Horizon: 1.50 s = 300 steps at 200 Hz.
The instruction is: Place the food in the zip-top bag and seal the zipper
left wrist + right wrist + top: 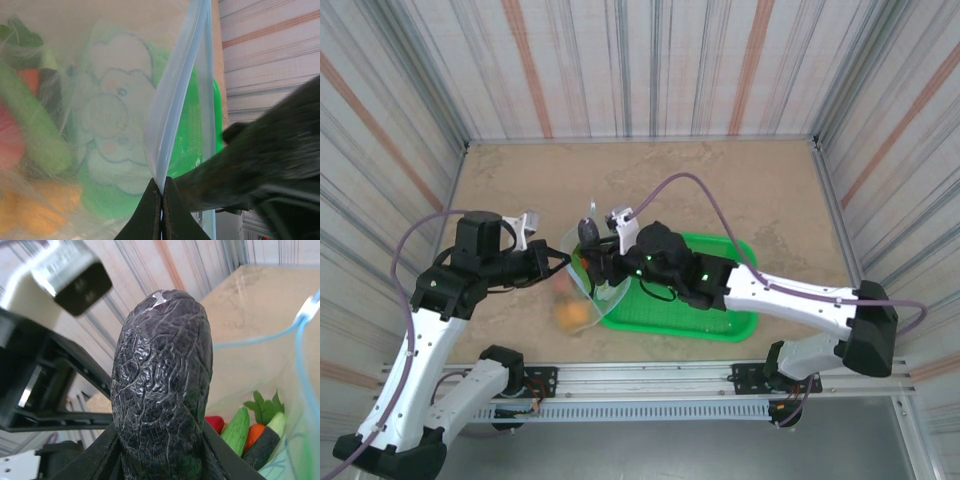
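While my left tool (161, 200) sat pinched together on the zipper (175, 100), the zip-top bag (582, 295) hung from it over the tabletop (720, 190), with an orange fruit (572, 315) and a green cucumber (35, 135) inside. My right tool (160, 455) was clamped on the dark purple eggplant (162, 375), upright at the bag's mouth. Beyond lay the green mesh basket (720, 325) on the tabletop, just beside the bag.
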Available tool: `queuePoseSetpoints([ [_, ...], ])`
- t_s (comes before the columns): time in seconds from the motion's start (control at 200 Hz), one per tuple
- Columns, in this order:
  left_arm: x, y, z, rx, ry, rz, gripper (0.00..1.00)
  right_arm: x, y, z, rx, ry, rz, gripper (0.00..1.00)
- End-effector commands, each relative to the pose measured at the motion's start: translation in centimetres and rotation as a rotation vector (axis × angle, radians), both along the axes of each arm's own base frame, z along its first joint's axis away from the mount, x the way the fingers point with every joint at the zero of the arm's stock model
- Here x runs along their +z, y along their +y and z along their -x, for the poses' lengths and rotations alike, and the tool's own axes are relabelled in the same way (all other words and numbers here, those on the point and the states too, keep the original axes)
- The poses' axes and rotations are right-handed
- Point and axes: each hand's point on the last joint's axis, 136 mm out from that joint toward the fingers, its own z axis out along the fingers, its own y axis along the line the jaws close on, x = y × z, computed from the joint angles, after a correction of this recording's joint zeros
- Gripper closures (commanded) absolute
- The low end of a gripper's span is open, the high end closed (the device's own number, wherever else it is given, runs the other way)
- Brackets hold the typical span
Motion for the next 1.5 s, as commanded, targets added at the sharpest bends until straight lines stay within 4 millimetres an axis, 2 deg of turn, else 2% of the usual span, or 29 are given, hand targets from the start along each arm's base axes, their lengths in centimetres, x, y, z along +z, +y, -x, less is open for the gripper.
queuePoseSetpoints([
  [0.0,1.8,-0.5,-0.1,-0.022,-0.042,0.032,1.00,-0.5,1.1,0.3,-0.045,-0.024,-0.018,0.67],
  [0.2,2.0,-0.5,-0.1,-0.020,-0.048,0.037,1.00,-4.3,0.9,-0.2,-0.114,0.020,0.036,0.64],
  [0.351,2.1,-0.5,0.0,-0.021,-0.050,0.041,1.00,-6.3,1.2,-0.6,-0.118,0.062,0.106,0.56],
  [0.481,2.1,-0.5,0.0,-0.021,-0.054,0.041,1.00,-6.2,2.1,-0.1,-0.072,0.074,0.121,0.43],
  [0.621,2.1,-0.4,0.1,-0.022,-0.055,0.035,1.00,-3.6,0.8,-0.5,-0.078,0.024,0.116,0.41],
  [0.781,1.6,0.1,0.0,-0.006,-0.060,0.003,1.00,0.5,-2.3,-1.3,-0.103,-0.017,0.074,0.47],
  [0.962,1.6,0.2,-0.1,0.006,-0.067,-0.003,1.00,2.2,-6.2,-1.4,-0.147,-0.030,0.069,0.75],
  [1.022,1.6,0.3,-0.1,0.008,-0.072,-0.006,1.00,2.3,-7.8,-1.3,-0.173,-0.029,0.084,0.79],
  [1.162,1.7,0.5,0.0,0.010,-0.078,-0.025,1.00,0.6,-13.3,-1.2,-0.302,0.044,0.146,0.82],
  [1.202,1.6,0.6,0.0,0.010,-0.080,-0.030,1.00,-0.5,-14.5,-0.9,-0.321,0.077,0.174,0.81],
  [1.227,1.6,0.7,0.0,0.012,-0.080,-0.034,1.00,-0.4,-15.5,-0.4,-0.327,0.091,0.168,0.80],
  [1.393,1.2,0.6,-0.4,0.010,-0.077,-0.045,1.00,-5.0,-18.8,2.4,-0.335,0.295,0.337,0.76],
  [1.498,1.0,0.6,-0.5,0.003,-0.081,-0.052,1.00,-7.0,-20.0,4.6,-0.277,0.442,0.466,0.70],
])
